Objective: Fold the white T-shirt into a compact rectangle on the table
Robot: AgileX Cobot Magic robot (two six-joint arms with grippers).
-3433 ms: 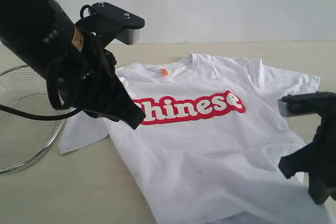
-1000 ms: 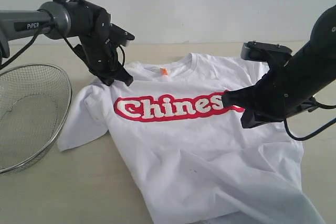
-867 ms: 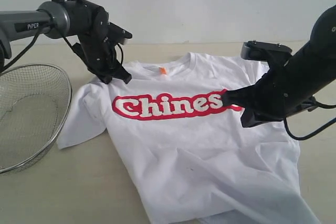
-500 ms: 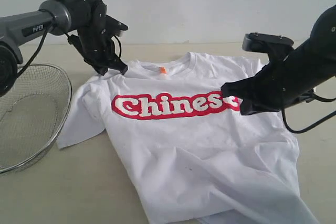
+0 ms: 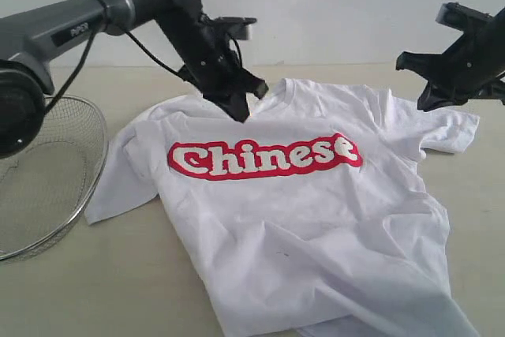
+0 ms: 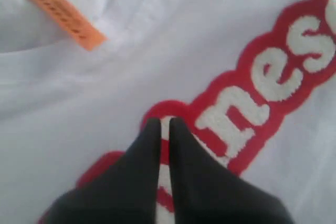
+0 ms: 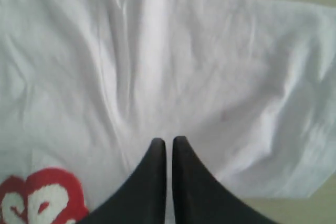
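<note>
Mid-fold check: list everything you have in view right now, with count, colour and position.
white T-shirt: one, white, spread print-up on the table, hem end rumpled nearest the exterior camera.
chest print: one, red with white letters reading "Chinese", across the chest.
neck tag: one, orange, inside the collar.
wire basket: one, metal mesh, left of the shirt's sleeve in the exterior view.
table: one, pale beige, under everything.
left end effector: one, black, shut and empty, over the collar end of the print.
right end effector: one, black, shut and empty, over the shoulder on the exterior view's right.
</note>
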